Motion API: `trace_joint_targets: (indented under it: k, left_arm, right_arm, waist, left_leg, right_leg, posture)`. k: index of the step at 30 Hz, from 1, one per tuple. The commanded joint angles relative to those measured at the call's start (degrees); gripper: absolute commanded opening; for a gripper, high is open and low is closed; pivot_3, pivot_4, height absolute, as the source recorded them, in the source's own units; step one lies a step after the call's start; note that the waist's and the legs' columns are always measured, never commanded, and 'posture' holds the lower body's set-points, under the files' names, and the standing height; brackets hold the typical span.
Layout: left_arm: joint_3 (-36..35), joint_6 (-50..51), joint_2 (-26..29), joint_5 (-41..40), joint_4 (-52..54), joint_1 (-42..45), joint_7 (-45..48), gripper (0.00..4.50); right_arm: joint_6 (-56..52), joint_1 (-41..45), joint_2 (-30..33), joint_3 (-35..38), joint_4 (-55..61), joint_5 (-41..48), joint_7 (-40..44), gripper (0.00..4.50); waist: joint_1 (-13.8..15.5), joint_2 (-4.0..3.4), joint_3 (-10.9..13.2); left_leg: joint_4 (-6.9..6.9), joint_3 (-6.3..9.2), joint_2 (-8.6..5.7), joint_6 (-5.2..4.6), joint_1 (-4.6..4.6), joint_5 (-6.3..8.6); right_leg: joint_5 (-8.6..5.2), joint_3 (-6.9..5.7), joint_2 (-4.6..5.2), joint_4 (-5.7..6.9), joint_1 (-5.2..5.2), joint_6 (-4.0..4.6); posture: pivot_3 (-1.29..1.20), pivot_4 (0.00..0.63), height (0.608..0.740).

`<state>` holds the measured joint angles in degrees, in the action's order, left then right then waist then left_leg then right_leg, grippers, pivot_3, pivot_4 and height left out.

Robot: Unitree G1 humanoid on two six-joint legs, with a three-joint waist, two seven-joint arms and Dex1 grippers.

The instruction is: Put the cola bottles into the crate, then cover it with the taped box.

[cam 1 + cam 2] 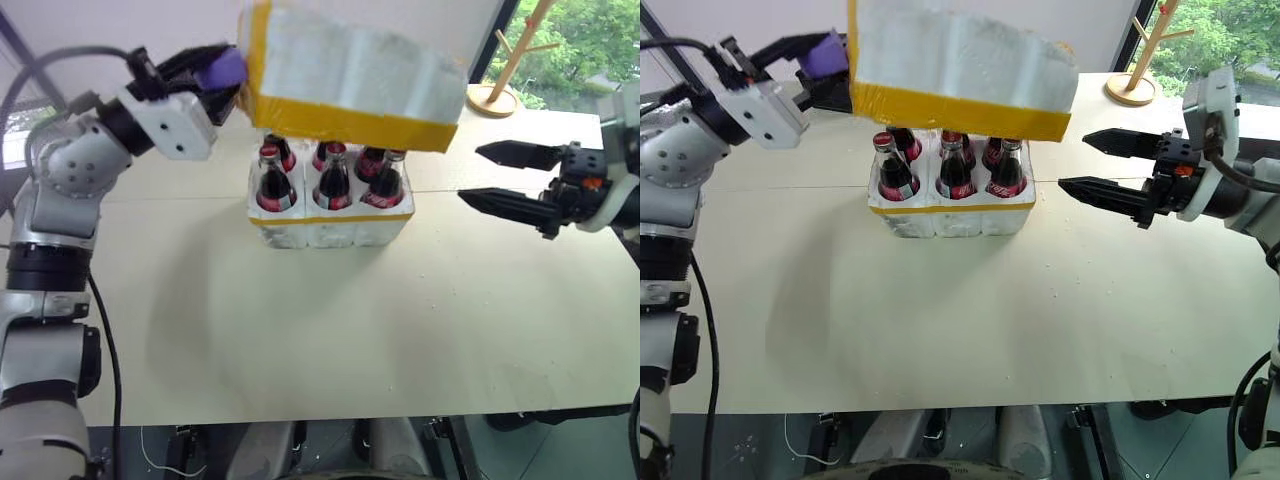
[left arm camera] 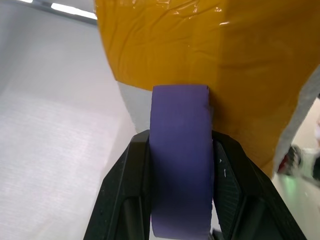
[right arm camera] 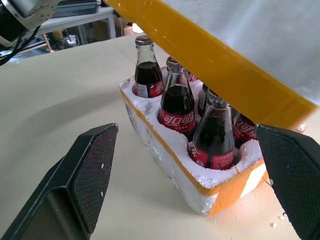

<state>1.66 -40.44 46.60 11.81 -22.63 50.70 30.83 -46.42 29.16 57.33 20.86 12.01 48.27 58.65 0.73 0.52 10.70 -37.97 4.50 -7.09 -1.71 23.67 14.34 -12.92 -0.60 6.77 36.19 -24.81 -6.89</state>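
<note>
Six dark glass cola bottles with red caps sit in low white foam crate mid pale worktop; yellow-taped white foam box hangs tilted just above them — left gripper jaws clamped on its purple tab; right gripper jaws wide apart beside crate — holding nothing.

Taped box cut off by top edge in both eye views; shipping label not visible. It hides caps and necks of back-row cola bottles; only the front-row caps show clear. Left end effector: contact point with box covered by a purple strip. Crate far side hidden. Wooden stand top cropped. Bottle label text too small in eye views.
</note>
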Motion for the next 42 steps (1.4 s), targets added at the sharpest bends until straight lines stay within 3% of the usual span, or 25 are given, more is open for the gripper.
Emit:
trace_joint_targets:
  k: [1,13,30,33,37,40,42]
  left_arm:
    - [-0.24,-4.92,1.42,-0.21,-1.03,-0.14,-0.13,1.58]
    - [2.17,-17.62,4.80,-0.48,-9.76,1.75,3.36,1.58]
    - [-0.33,-11.81,12.86,-8.60,1.41,-11.12,10.82,1.58]
    - [-1.96,-2.54,16.26,-15.79,6.95,-16.15,15.81,1.58]
    - [-7.27,23.63,22.34,-30.99,17.79,-26.06,24.33,1.58]
    - [-17.63,49.61,28.60,-48.66,26.17,-39.24,34.94,1.58]
    - [-24.28,59.99,30.65,-53.11,27.86,-46.84,41.57,1.58]
  right_arm:
    - [-0.23,-0.03,1.14,2.84,2.08,1.42,-0.73,4.50]
    - [0.50,1.59,0.65,0.59,0.40,0.28,-0.81,4.50]
    - [3.05,-0.07,0.11,-0.85,-1.06,-1.68,1.20,4.50]
    - [4.74,-1.06,0.71,-1.71,-1.73,-3.39,2.97,4.50]
    - [5.59,-0.98,0.55,-1.91,-3.51,-4.31,3.83,4.50]
    - [6.34,-1.20,0.35,-2.50,-5.07,-5.28,4.81,4.50]
    - [6.96,-1.72,0.45,-3.18,-5.76,-6.01,5.72,4.50]
  waist:
    - [0.04,0.00,0.00]
    - [-0.01,0.00,0.00]
    - [-0.02,-0.03,-0.01]
    - [-0.15,-0.03,0.00]
    - [-0.54,-0.10,0.04]
    - [-1.36,-0.15,0.06]
    - [-1.63,-0.23,0.11]
  left_leg:
    - [0.00,0.00,0.00,-0.05,0.00,0.03]
    - [-0.01,0.00,0.00,-0.07,0.00,0.04]
    - [0.00,0.00,0.00,-0.23,0.00,0.14]
    - [0.00,-0.01,0.00,-0.26,0.00,0.16]
    - [0.03,0.00,0.02,-0.30,0.00,0.18]
    - [0.06,0.00,0.04,-0.31,0.00,0.19]
    - [0.10,-0.01,0.04,-0.33,-0.01,0.20]
  right_leg:
    - [0.00,0.00,0.00,0.00,0.00,0.00]
    - [0.00,-0.01,0.00,0.00,0.00,0.00]
    - [0.00,0.00,0.00,0.01,-0.01,0.00]
    - [0.00,0.00,0.00,0.00,-0.01,0.00]
    - [0.00,0.01,-0.01,0.01,-0.05,0.00]
    - [-0.01,0.02,-0.04,0.01,-0.07,0.01]
    - [-0.02,0.01,-0.13,0.01,-0.09,0.01]
  posture:
    - [0.00,0.150,0.736]
    - [0.00,0.150,0.736]
    - [0.00,0.150,0.736]
    - [0.00,0.150,0.736]
    - [0.00,0.150,0.736]
    - [0.00,0.150,0.736]
    - [0.00,0.150,0.736]
